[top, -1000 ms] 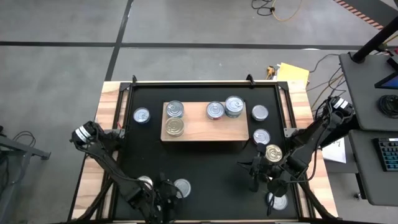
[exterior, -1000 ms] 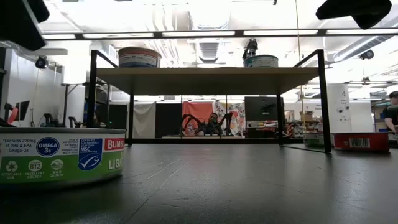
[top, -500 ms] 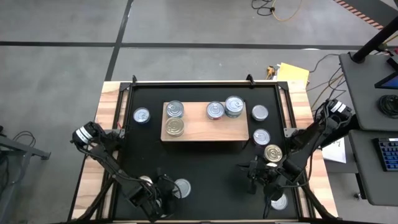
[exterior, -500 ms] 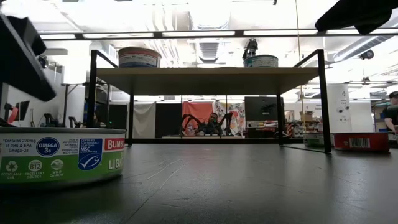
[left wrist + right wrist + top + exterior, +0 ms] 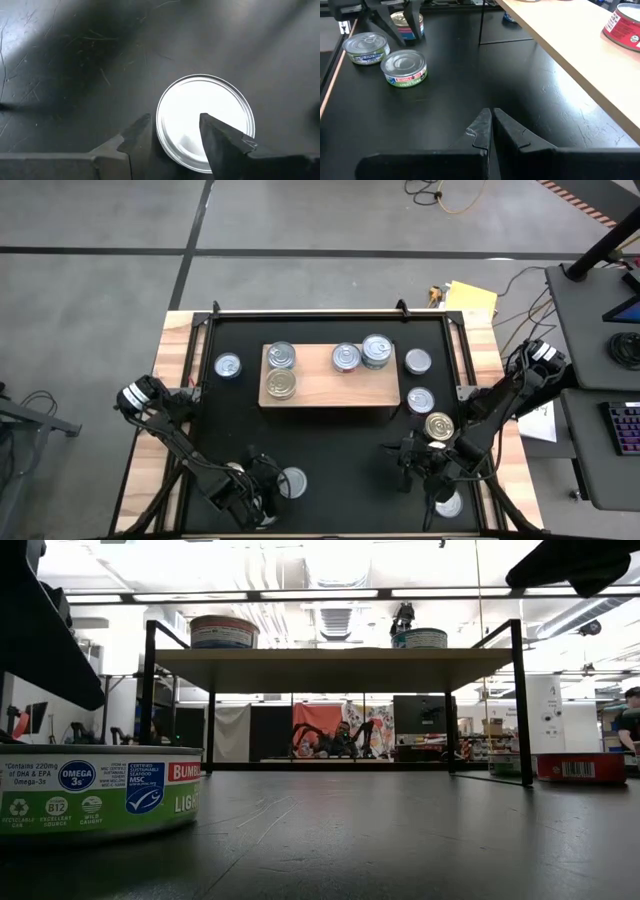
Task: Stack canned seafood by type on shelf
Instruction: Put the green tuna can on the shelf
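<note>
Tins of seafood sit scattered around the light-wood shelf [image 5: 328,376] on the black surface [image 5: 330,445], seen from overhead. Four stand on the shelf itself: a silver-lidded tin [image 5: 281,356] and a gold-lidded tin [image 5: 281,384] at the shelf's left end, and a red-sided tin [image 5: 346,357] touching a taller stack [image 5: 377,350] toward its right end. One lone tin [image 5: 228,365] lies off the shelf's left end; three more [image 5: 418,361] [image 5: 421,399] [image 5: 439,425] trail off its right end.

On the near side of the shelf, the left end effector [image 5: 172,131] hangs over a silver tuna tin [image 5: 205,120], fingers [image 5: 220,137] spread, one over the lid and the other just outside the rim; whether they touch the metal cannot be told. From the level camera the same tin [image 5: 100,790] shows a green-and-white label.

Right of that, also on the shelf's near side, the right end effector [image 5: 491,125] hangs well above the mat with fingers pressed together, holding nothing, another tin [image 5: 448,503] just beside it.
</note>
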You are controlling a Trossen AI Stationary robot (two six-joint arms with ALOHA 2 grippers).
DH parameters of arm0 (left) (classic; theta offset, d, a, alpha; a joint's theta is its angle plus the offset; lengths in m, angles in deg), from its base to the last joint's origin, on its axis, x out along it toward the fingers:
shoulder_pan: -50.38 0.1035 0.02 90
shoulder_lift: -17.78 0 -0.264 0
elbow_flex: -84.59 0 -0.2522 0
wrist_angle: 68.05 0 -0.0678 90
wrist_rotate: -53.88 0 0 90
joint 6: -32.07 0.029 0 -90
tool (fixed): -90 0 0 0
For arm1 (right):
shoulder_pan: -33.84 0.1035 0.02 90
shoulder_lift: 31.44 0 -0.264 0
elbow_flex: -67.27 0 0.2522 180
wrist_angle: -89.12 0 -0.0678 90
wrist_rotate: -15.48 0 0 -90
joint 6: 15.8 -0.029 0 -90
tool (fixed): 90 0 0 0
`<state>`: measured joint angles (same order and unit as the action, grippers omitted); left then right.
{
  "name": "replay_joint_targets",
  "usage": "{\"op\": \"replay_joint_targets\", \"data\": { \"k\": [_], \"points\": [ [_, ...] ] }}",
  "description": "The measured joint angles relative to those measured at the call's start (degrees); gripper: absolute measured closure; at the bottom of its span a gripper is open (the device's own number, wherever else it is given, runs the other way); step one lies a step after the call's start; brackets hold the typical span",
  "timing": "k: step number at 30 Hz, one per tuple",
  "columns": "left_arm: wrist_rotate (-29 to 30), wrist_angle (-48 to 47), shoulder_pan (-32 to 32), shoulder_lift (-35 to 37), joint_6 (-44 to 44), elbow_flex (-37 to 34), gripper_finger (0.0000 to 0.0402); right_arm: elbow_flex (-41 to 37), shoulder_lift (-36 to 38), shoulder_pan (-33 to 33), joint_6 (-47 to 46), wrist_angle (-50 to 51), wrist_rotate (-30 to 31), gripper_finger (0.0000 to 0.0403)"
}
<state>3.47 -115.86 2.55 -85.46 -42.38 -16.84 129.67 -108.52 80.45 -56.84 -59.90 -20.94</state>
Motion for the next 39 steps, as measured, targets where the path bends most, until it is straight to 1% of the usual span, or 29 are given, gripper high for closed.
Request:
{"op": "replay_joint_targets", "data": {
  "k": [3,8,13,15,17,19,21,26,30,33,39],
  "points": [
    [-0.02,0.06,0.06,0.0,-3.62,0.0,0.0243,-0.13,0.0,0.0,-0.78,-0.02,0.02,0.0394],
    [-0.33,0.29,0.43,0.0,-4.1,-0.15,0.0214,-0.31,0.0,-0.15,-0.89,-0.03,0.6,0.0394],
    [-1.6,1.95,1.11,0.15,-1.47,-1.81,0.017,-0.31,0.0,-0.15,-0.84,-0.01,0.63,0.0394],
    [-2.05,4.88,1.59,0.62,0.44,-3.44,0.0156,-0.35,0.0,-0.15,-0.84,-0.01,0.62,0.0394],
    [-3.77,9.81,1.97,1.45,4.44,-5.48,0.0147,-0.37,0.0,-0.15,-0.84,-0.01,0.63,0.0394],
    [-5.56,16.21,2.23,3.01,8.22,-8.07,0.0144,-0.4,0.0,-0.15,-0.76,0.01,0.63,0.0394],
    [-6.24,20.83,2.48,4.78,10.07,-10.94,0.0143,-0.42,0.0,-0.15,-0.75,-0.01,0.61,0.0394],
    [-6.31,24.46,2.66,8.6,6.69,-18.32,0.0143,-0.44,0.0,-0.15,-0.79,-0.01,0.57,0.0394],
    [-7.78,34.96,2.62,9.31,6.48,-23.64,0.0143,-0.44,0.01,-0.15,-0.92,-0.01,0.46,0.0394],
    [-7.76,41.33,2.62,8.73,6.96,-25.79,0.0143,-0.44,0.02,-0.15,-0.93,-0.01,0.46,0.0394],
    [-7.56,41.57,2.64,6.42,6.92,-25.85,0.0143,-0.51,0.02,-0.15,-0.94,-0.05,0.46,0.0394]
  ]
}}
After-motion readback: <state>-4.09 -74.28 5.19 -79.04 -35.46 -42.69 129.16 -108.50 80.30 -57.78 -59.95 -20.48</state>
